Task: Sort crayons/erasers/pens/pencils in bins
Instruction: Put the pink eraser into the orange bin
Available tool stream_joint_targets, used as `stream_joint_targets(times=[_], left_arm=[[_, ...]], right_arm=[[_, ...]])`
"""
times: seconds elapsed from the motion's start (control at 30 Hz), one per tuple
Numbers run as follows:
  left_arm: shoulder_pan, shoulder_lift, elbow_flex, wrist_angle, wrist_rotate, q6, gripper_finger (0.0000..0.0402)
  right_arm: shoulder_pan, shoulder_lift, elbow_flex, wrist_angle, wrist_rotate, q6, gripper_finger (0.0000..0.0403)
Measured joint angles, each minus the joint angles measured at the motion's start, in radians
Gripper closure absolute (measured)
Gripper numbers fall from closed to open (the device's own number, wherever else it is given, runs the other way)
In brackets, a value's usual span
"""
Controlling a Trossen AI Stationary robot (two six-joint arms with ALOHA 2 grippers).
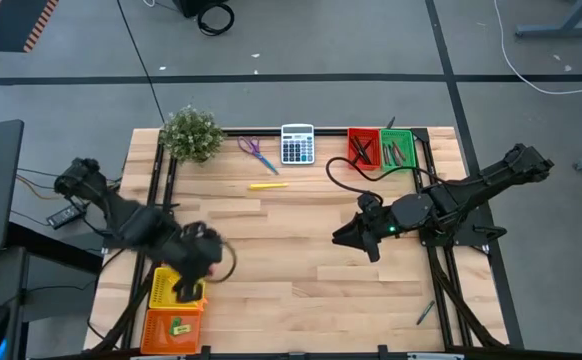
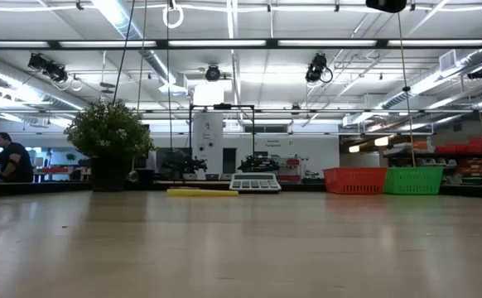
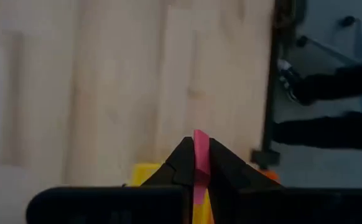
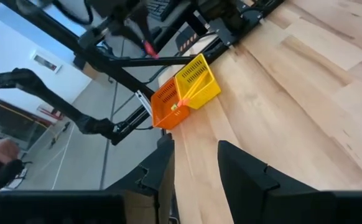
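Observation:
My left gripper [image 1: 188, 287] hangs over the yellow bin [image 1: 163, 284] at the table's near left, shut on a pink eraser [image 3: 199, 148]. The orange bin [image 1: 171, 326] stands right beside it, nearer the front edge, with a green eraser [image 1: 179, 326] inside. My right gripper [image 4: 196, 167] hovers open over the table's right half, holding nothing. At the far right the red bin [image 1: 362, 148] holds dark pens and the green bin [image 1: 399, 150] holds dull crayons. A yellow pen [image 1: 268, 185] lies flat on the table, far of centre. My left gripper pinches the pink eraser between its two fingertips [image 3: 182, 163], which press on its flat faces. One end of the eraser [image 3: 199, 135] sticks out past the tips. The fingers slant steeply down. The eraser is lifted clear, above the bin.
A potted plant [image 1: 191, 134], purple-handled scissors [image 1: 256, 152] and a grey calculator [image 1: 297, 144] stand along the far edge. Bare wood lies between the two arms. A thin stick [image 1: 426, 312] rests by the frame at the near right.

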Motion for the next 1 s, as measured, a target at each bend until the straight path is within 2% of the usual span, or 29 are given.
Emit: stream_joint_targets(times=[0.27, 0.6, 0.8, 1.0], left_arm=[[-0.220, 0.001, -0.155, 0.088, 0.037, -0.273, 0.0371], [-0.462, 0.002, -0.388, 0.404, 0.034, -0.690, 0.0369], [-0.524, 0.002, -0.536, 0.573, 0.024, -0.898, 0.0376], [-0.550, 0.002, -0.661, 0.745, 0.017, -1.026, 0.0367]], right_arm=[[0.000, 0.000, 0.000, 0.000, 0.017, -0.004, 0.0274], [0.000, 0.000, 0.000, -0.028, 0.007, -0.005, 0.0273], [0.000, 0.001, 0.000, -0.081, 0.006, -0.004, 0.0273], [0.000, 0.001, 0.000, -0.099, 0.009, -0.004, 0.0273]])
